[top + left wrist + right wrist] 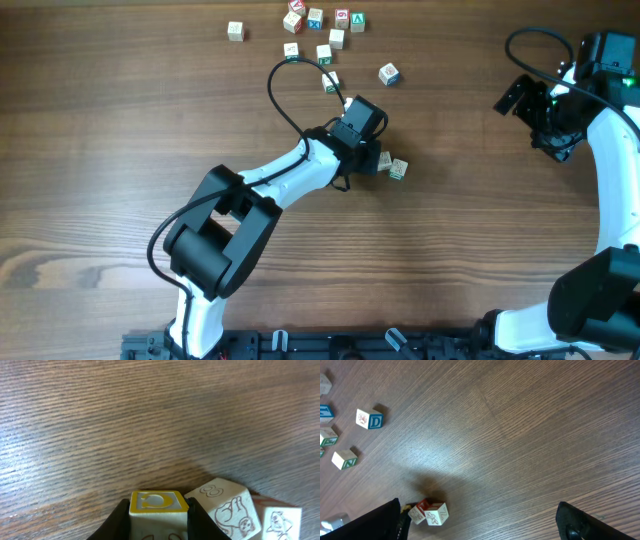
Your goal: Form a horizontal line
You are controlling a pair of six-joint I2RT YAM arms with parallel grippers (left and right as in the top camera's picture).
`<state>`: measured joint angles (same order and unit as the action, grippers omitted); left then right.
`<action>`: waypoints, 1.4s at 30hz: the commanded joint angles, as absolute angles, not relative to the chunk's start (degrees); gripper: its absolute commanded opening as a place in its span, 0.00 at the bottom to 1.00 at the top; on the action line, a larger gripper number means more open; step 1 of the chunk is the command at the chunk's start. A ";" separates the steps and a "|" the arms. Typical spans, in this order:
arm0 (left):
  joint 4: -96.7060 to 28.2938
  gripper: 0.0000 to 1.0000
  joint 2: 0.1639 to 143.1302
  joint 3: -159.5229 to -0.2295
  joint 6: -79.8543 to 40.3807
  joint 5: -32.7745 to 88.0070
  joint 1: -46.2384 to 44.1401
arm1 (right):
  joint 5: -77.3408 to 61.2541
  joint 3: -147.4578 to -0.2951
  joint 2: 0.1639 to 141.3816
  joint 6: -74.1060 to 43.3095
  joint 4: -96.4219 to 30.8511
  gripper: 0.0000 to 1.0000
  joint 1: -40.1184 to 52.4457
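The left jaws stand narrow and are closed on a wooden cube with a yellow-framed top face, above the brown counter. The horizontal line lies just at the right side of these jaws. It is two more pale cubes that touch each other, and the nearer cube sits against the outside of the right jaw and is turned a little, so the row is not quite straight. The right jaws are wide apart and hold nothing, well apart from the line, and some loose cubes are scattered beyond the left jaws.
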<state>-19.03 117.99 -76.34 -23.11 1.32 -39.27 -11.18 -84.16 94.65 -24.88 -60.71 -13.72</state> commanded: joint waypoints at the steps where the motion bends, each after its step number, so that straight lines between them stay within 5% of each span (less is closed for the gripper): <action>1: -18.81 0.08 119.02 -75.81 -24.49 0.38 -39.07 | -12.10 -84.31 95.31 -25.50 -60.73 1.00 -13.74; 42: -19.25 0.04 119.02 -75.81 -21.26 16.23 -39.16 | -12.08 -84.31 95.31 -25.52 -60.49 1.00 -13.74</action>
